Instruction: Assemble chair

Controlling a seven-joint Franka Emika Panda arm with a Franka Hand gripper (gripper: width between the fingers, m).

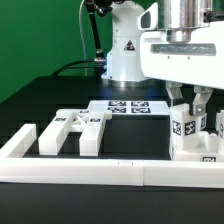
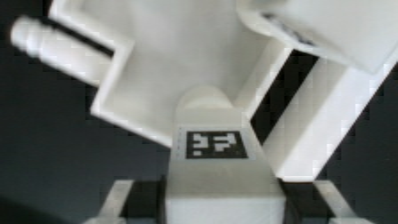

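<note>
My gripper (image 1: 186, 108) is low at the exterior view's right, with a finger on each side of a white tagged chair part (image 1: 186, 128). This part stands upright just behind the border rail. In the wrist view the same part (image 2: 214, 145) runs between my fingers (image 2: 132, 200) and its square tag faces the camera. The jaws are partly closed and hold its sides. A wider white chair piece (image 2: 151, 85) with a round peg (image 2: 45, 40) lies beyond it. Other white chair parts (image 1: 68, 130) lie at the exterior view's left. One more white piece (image 1: 216, 125) stands right beside the held part.
A long low white border rail (image 1: 100, 168) runs along the front and turns back at the left (image 1: 18, 142). The marker board (image 1: 132, 105) lies flat in front of the arm's white base (image 1: 125, 50). The tabletop is black.
</note>
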